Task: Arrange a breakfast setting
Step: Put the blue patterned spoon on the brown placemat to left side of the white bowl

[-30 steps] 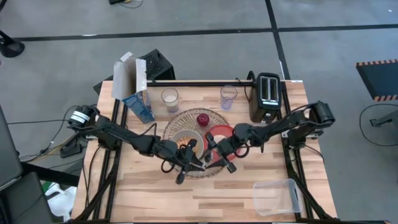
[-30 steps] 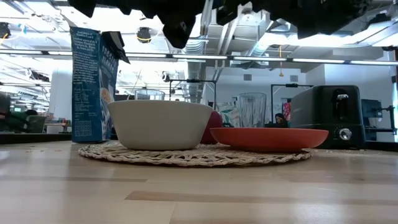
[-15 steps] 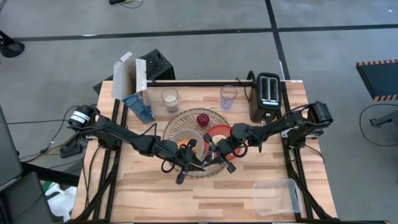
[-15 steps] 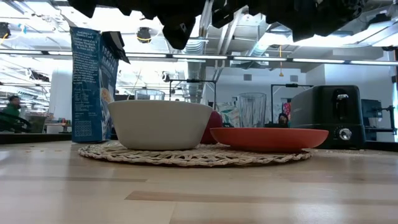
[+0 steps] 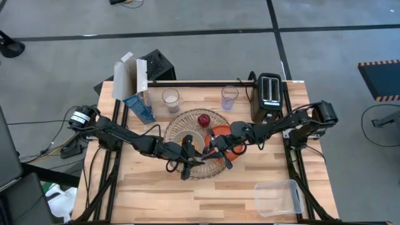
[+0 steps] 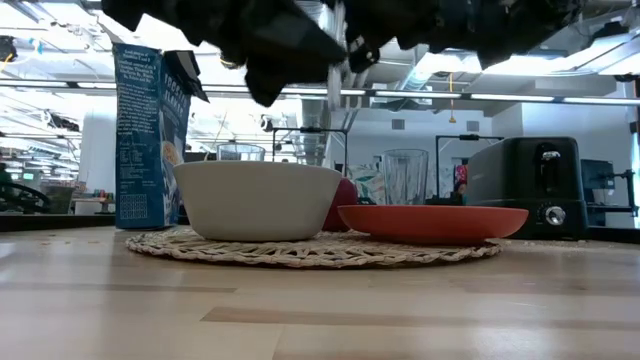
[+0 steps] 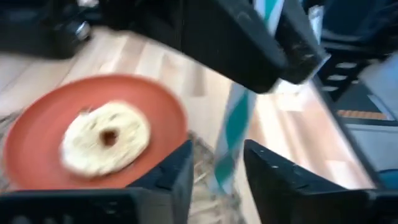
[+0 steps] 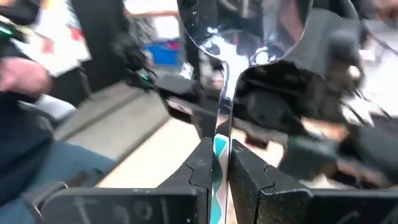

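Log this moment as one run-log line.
right gripper: shut on spoon, above mat | left gripper: open around spoon handle | bagel: on orange plate | stage: handover

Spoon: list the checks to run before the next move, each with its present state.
1. Right gripper shut on the spoon: ok.
2. Spoon's striped handle sits between the left gripper fingers: ok.
3. Left gripper has let go of the handle: ok, it stands open.
4. Bagel lies on the orange plate: ok.
5. Bowl and plate rest on the mat: ok.
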Controlling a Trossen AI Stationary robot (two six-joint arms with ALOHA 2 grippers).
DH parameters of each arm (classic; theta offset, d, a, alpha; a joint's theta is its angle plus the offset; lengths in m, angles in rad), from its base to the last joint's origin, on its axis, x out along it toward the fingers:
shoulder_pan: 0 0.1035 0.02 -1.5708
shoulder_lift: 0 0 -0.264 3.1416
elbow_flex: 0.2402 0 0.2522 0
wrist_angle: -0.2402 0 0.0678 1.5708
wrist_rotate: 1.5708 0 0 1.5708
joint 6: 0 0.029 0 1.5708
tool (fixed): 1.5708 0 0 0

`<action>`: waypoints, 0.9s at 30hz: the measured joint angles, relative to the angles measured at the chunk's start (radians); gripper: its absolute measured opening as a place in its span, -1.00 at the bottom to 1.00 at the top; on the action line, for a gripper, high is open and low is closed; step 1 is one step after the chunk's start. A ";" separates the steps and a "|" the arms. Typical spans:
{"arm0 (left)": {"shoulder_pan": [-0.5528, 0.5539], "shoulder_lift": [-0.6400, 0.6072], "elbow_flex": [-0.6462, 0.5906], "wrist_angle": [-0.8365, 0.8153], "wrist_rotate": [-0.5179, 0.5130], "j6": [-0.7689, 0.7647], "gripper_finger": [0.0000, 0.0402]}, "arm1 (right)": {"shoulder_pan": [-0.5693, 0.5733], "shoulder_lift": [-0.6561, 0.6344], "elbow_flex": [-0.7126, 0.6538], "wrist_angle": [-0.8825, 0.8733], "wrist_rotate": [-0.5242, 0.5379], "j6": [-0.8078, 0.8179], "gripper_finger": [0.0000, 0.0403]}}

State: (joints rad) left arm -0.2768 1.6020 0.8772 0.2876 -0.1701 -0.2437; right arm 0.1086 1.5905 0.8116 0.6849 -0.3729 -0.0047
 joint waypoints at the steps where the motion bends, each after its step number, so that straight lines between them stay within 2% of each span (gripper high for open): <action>1: 0.000 0.000 0.000 -0.022 -0.015 -0.012 -0.33 | 0.000 -0.013 0.000 -0.042 0.027 0.000 -0.72; 6: 0.000 -0.036 0.000 -0.139 -0.069 -0.073 -0.04 | 0.000 -0.078 0.000 -0.215 0.203 -0.004 -0.72; 10: -0.010 -0.090 0.000 -0.171 -0.133 -0.081 0.07 | 0.000 -0.100 -0.001 -0.288 0.335 0.005 -0.72; 12: -0.018 -0.128 0.000 -0.170 -0.209 -0.079 0.09 | 0.000 -0.099 -0.001 -0.286 0.386 0.020 -0.72; 16: -0.040 -0.194 0.000 -0.162 -0.440 -0.053 0.09 | 0.000 -0.099 0.000 -0.290 0.469 0.054 -0.72; 19: -0.048 -0.210 0.000 -0.107 -0.551 -0.003 0.10 | 0.000 -0.099 0.000 -0.285 0.515 0.077 -0.72; 27: -0.029 -0.201 0.000 0.013 -0.634 0.078 0.10 | 0.000 -0.099 0.000 -0.257 0.536 0.126 -0.72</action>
State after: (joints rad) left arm -0.3061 1.4013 0.8776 0.3009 -0.8045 -0.1658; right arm 0.1085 1.4918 0.8112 0.4277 0.1635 0.1216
